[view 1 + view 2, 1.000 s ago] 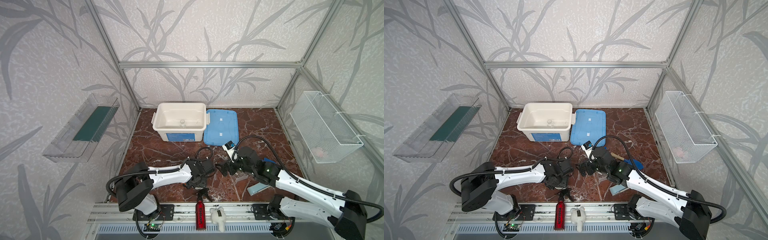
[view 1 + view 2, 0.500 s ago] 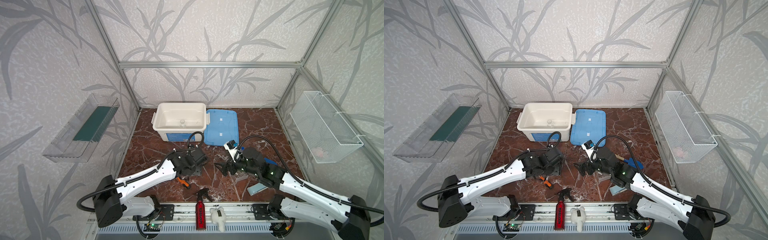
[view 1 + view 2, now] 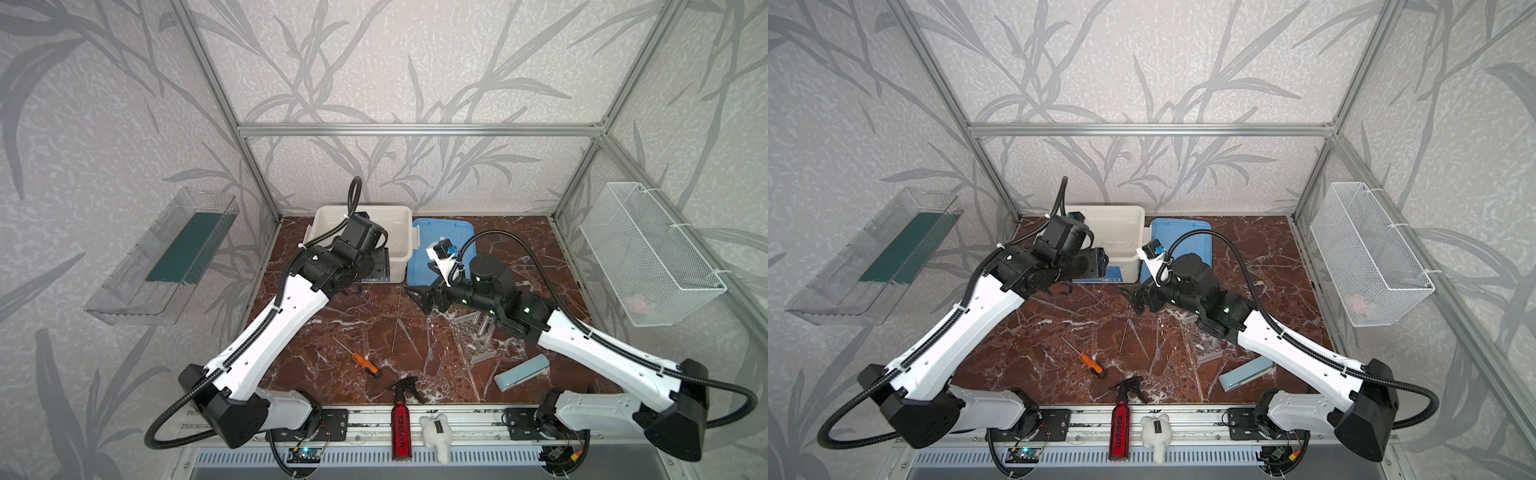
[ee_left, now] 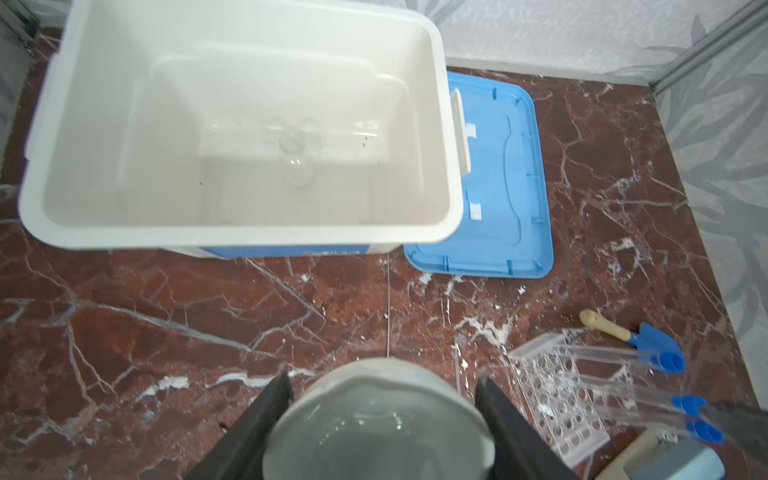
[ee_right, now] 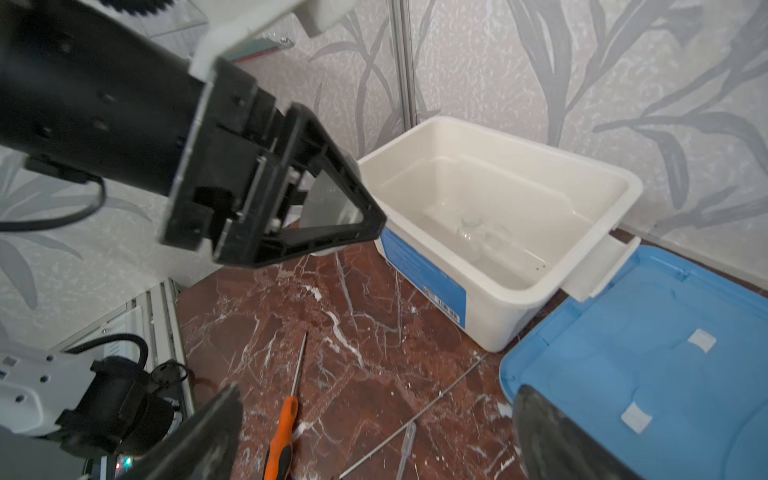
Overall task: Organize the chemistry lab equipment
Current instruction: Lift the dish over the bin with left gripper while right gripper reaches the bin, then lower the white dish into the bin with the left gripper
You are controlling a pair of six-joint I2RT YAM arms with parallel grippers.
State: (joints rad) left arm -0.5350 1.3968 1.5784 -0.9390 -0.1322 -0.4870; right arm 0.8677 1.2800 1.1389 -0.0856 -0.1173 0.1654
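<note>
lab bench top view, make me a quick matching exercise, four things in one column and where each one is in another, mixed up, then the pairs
Things
1. small white round dish
2. blue lid
3. tube rack
4. screwdriver

Places
A. lying on the floor near the spray bottle
B. flat beside the white bin
C. between the left gripper fingers
D. under the right arm

Pairs: 1-C, 2-B, 3-D, 4-A

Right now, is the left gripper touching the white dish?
Touching. The left wrist view shows the left gripper with both fingers pressed against the white dish sides.

An orange-handled screwdriver (image 3: 365, 364) lies near a red spray bottle (image 3: 402, 428) on marble.
</note>
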